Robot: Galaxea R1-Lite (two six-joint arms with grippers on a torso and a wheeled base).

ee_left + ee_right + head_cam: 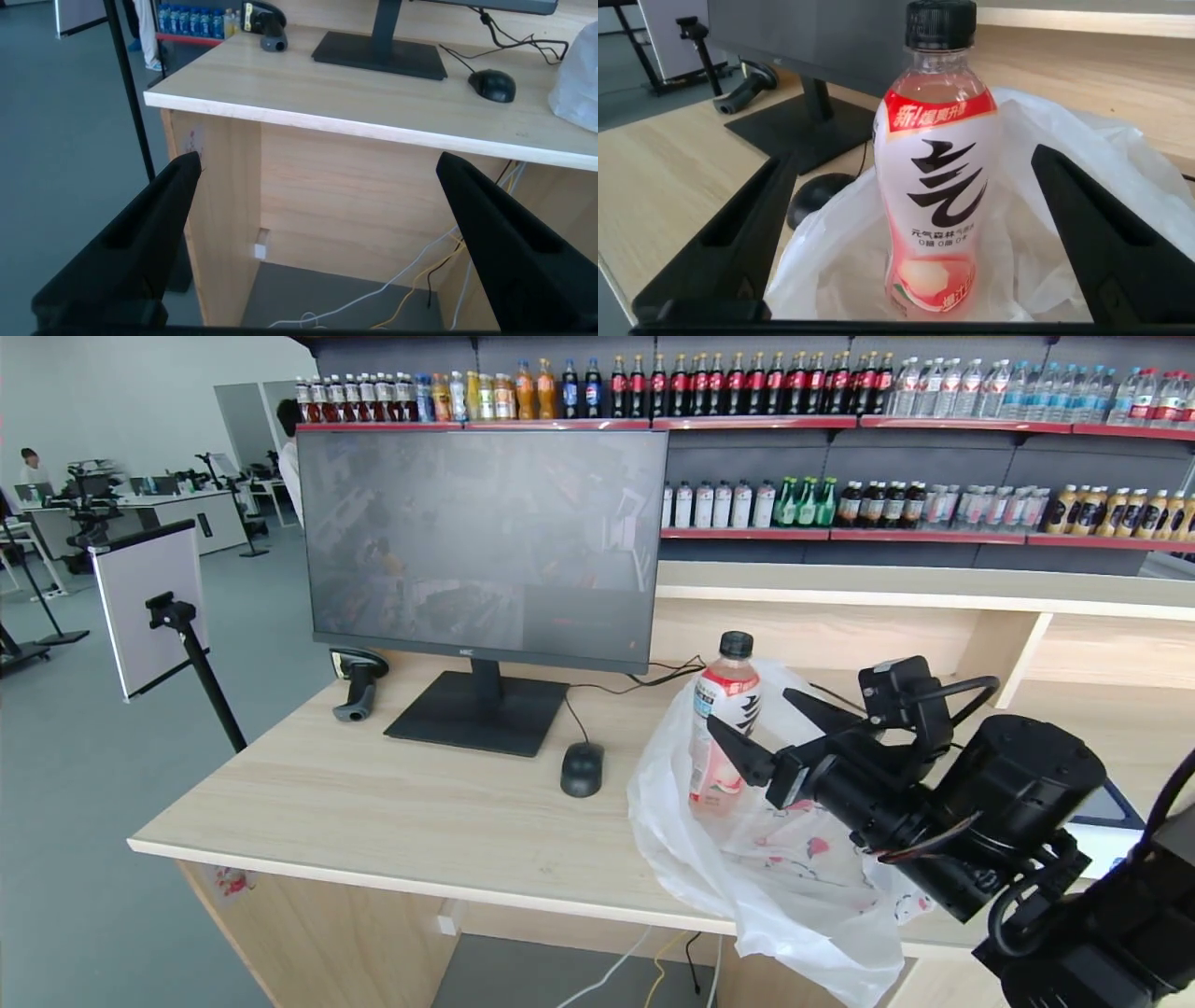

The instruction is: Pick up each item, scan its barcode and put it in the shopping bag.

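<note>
Pink-labelled drink bottle [724, 719] — upright inside white shopping bag [794, 868], right of monitor [481, 541]. Right gripper [748, 706] released, jaws wide beside bottle, apart from it. Left gripper [318, 159] spread, empty, well below monitor. Handling — likely withdraw straight back; avoid snagging bag.

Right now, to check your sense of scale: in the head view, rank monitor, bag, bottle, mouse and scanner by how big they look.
1. monitor
2. bag
3. bottle
4. mouse and scanner: they look about alike, so I leave them unranked.
</note>
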